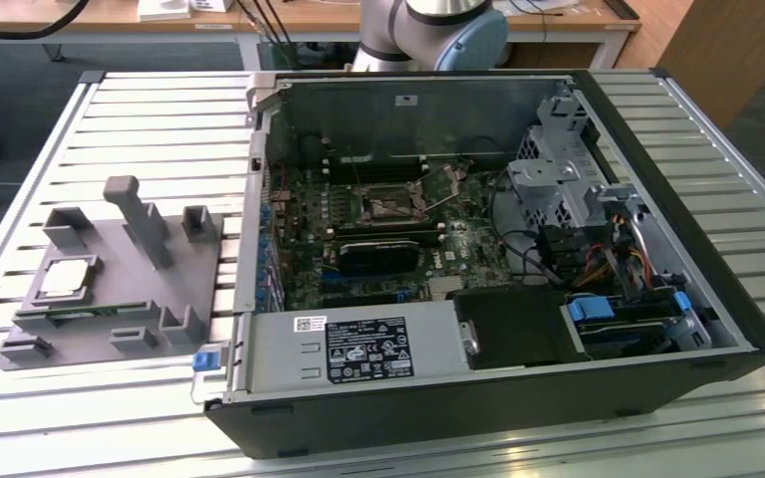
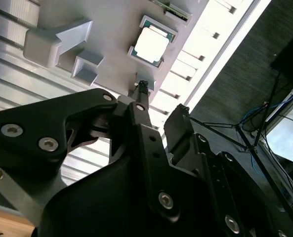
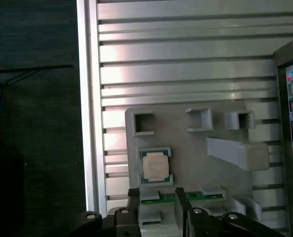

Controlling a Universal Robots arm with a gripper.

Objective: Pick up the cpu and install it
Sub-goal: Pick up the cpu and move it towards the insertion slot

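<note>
Hovering over the grey fixture (image 1: 156, 289) on the bench (image 1: 156, 119), at the exterior view's left, the fingers (image 3: 181, 200) stand apart, empty. The cpu (image 3: 155, 165) lies in its recess, not yet grasped; the case's socket (image 1: 392, 207) looks unfilled.

A robotics lab: an opened computer case (image 1: 516, 398) lies on a slatted aluminium tabletop (image 1: 156, 129), with a robot arm base (image 1: 436, 30) and wooden desks (image 1: 343, 17) behind.

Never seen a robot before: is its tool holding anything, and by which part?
Nothing. The open tool is empty; the cpu lies on the grey holder.
</note>
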